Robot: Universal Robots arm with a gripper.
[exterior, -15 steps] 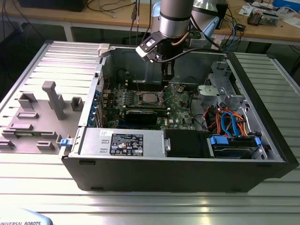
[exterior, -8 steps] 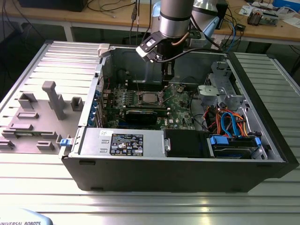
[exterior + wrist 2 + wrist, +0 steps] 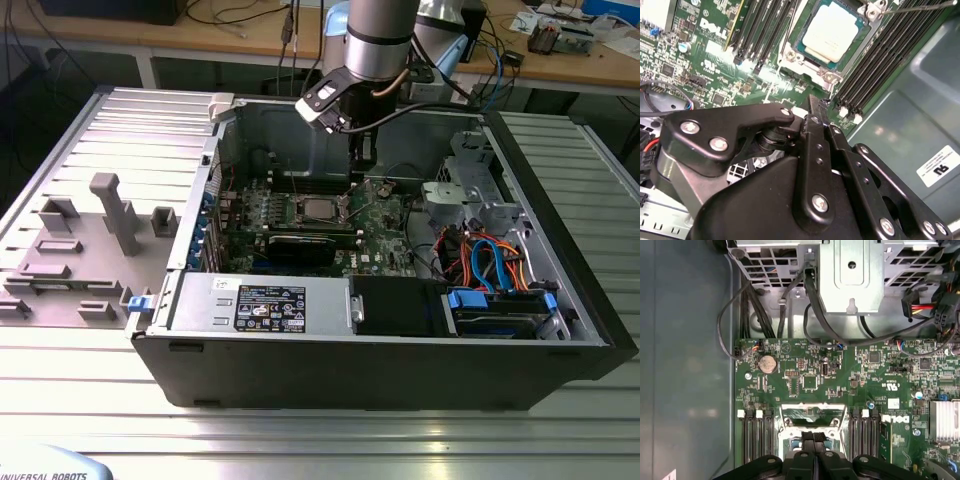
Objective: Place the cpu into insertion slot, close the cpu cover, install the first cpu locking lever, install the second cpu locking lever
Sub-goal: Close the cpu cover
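The gripper [image 3: 352, 188] is held inside the open computer case [image 3: 330, 365], a little above the middle of the exterior view and close above the green board [image 3: 385, 225]. In both wrist views its two fingers [image 3: 807, 442] are pressed side by side. Nothing is seen between them, so the gripper is judged to be closed and empty.

The chip [image 3: 832, 29] is already laid in the slot [image 3: 300, 212], and its dull silver top is shown flat and square. The cover [image 3: 807, 67] is not yet folded down around it: the chip's green edge is seen all round in the second wrist view.

A thin wire lever [image 3: 920, 6] is seen in the second wrist view. It leaves one corner of the frame and crosses over the black memory slots [image 3: 880, 65] instead of lying along the frame edge. For this reason it is judged as not yet pressed down, but its catch is not shown clearly.

The relation that matters is the following. In the exterior view the slot lies just beside the fingertips, toward the exterior view's left and slightly lower in the frame. The gripper is therefore placed over the slot's edge on the exterior view's right, not over its centre. The placing of the chip is judged as done, and the closing of the cover is still to be done, before the levers.
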